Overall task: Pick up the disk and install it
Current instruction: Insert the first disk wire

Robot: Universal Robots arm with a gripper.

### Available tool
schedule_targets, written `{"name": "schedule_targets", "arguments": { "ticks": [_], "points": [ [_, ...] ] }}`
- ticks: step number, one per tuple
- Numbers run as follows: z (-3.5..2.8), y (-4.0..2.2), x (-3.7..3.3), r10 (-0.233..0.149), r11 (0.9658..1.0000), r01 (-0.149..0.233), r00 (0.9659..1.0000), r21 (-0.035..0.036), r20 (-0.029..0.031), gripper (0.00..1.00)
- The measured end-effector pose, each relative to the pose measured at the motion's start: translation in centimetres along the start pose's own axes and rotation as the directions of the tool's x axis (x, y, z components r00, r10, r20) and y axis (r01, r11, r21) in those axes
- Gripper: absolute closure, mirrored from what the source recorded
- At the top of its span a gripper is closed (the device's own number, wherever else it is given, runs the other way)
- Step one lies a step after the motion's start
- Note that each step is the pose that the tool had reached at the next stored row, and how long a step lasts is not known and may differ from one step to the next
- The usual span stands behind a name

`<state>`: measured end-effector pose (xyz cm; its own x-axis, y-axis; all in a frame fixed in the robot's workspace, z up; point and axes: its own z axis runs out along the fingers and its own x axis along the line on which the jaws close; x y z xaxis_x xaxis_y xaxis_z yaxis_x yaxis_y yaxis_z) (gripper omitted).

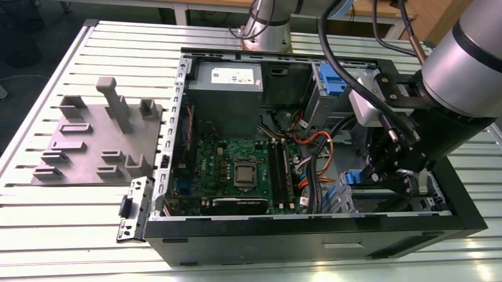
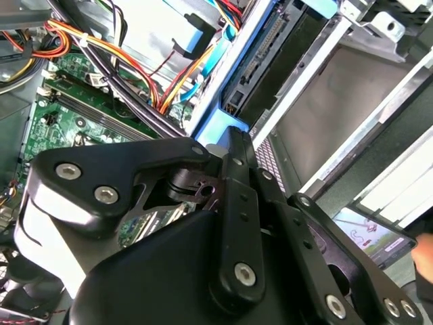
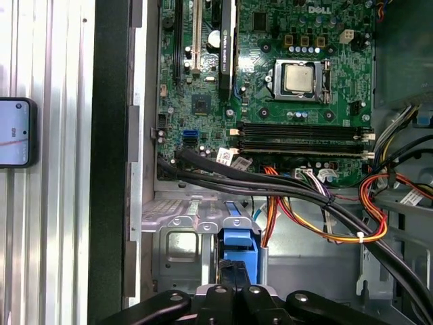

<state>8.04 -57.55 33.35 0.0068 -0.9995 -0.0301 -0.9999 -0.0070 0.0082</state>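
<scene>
The disk [image 3: 239, 238] stands on edge in the grey drive cage [image 3: 177, 229] at the front corner of the open computer case [image 1: 314, 229]. Its blue carrier end pokes out of the cage. In the second wrist view the blue carrier [image 2: 221, 126] runs along the disk's dark edge. My gripper [image 3: 231, 272] is shut, fingertips together and resting against the blue carrier's end, with no gap between them. In the exterior view the gripper [image 1: 390, 174] reaches down into the case beside the blue carrier [image 1: 351, 178]. Most of the disk is hidden inside the cage.
Orange, yellow and black cables [image 3: 318, 217] cross close beside the cage. The motherboard [image 1: 239, 170] and grey power supply [image 1: 226, 88] take up the case. A grey fixture block [image 1: 98, 138] and a loose bracket [image 1: 133, 208] lie on the slatted table at the exterior view's left.
</scene>
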Motion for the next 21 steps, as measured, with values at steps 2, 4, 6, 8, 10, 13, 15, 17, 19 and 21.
{"name": "schedule_targets", "arguments": {
  "ticks": [2, 4, 6, 8, 10, 13, 15, 17, 19, 21],
  "points": [
    [-0.17, 0.00, 0.00, 0.000, 1.0000, 0.000, 1.0000, 0.0000, 0.0000, 0.89],
    [-0.20, 0.00, -0.01, 0.000, 1.0000, 0.000, 1.0000, 0.0000, 0.0003, 0.89],
    [-0.21, 0.00, -0.01, 0.000, 1.0000, 0.000, 1.0000, 0.0000, 0.0001, 0.89],
    [-0.22, 0.00, -0.01, 0.000, 1.0000, 0.000, 1.0000, 0.0000, 0.0000, 0.89],
    [-0.23, 0.00, -0.01, 0.000, 1.0000, 0.000, 1.0000, 0.0000, 0.0000, 0.89],
    [-0.43, 0.00, -0.01, 0.000, 1.0000, 0.000, 1.0000, 0.0000, -0.0002, 0.89],
    [-0.61, 0.01, -0.02, 0.000, 1.0000, 0.000, 1.0000, 0.0000, -0.0001, 0.89],
    [-0.80, 0.01, -0.02, 0.000, 1.0000, 0.000, 1.0000, 0.0000, -0.0001, 0.89],
    [-1.00, 0.01, -0.03, 0.000, 1.0000, 0.000, 1.0000, 0.0000, 0.0000, 0.89],
    [-1.24, 0.01, -0.04, 0.000, 1.0000, 0.000, 1.0000, 0.0000, 0.0000, 0.89]
  ]
}}
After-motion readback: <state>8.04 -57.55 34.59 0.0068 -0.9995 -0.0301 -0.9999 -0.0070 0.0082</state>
